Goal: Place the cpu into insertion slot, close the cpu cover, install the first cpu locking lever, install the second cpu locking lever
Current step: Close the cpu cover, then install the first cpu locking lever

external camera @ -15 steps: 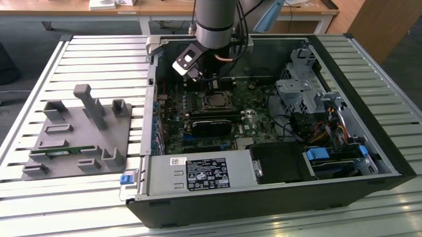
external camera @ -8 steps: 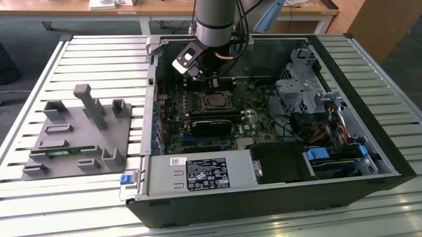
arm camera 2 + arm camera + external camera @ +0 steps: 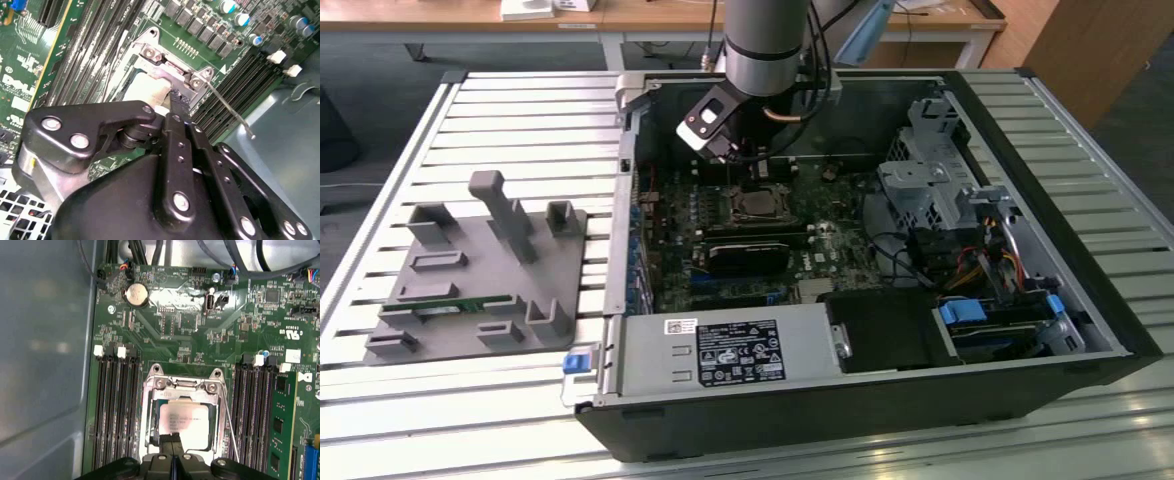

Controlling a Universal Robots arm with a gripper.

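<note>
The cpu (image 3: pixel 182 421), a dull silver square, lies in the insertion slot (image 3: pixel 755 206) on the green motherboard. The cpu cover (image 3: pixel 150 410), a silver frame with a square window, lies down around the chip. My gripper (image 3: pixel 172 441) is shut, its black fingertips together with nothing between them. They rest at the edge of the cover in both wrist views, and the gripper (image 3: pixel 175 96) tip touches the metal near the cover's screwed end. A thin wire locking lever (image 3: pixel 230 111) sticks out free beside the socket. In the exterior view the gripper (image 3: pixel 747 168) hangs just above the socket.
The open black computer case (image 3: pixel 1067 370) stands on a slatted metal table. Memory slots (image 3: pixel 117 405) flank the socket on both sides. A memory module, cables, a drive cage (image 3: pixel 927 185) and a power supply (image 3: pixel 727 352) crowd the case. A grey fixture plate (image 3: pixel 480 270) lies at the exterior view's left.
</note>
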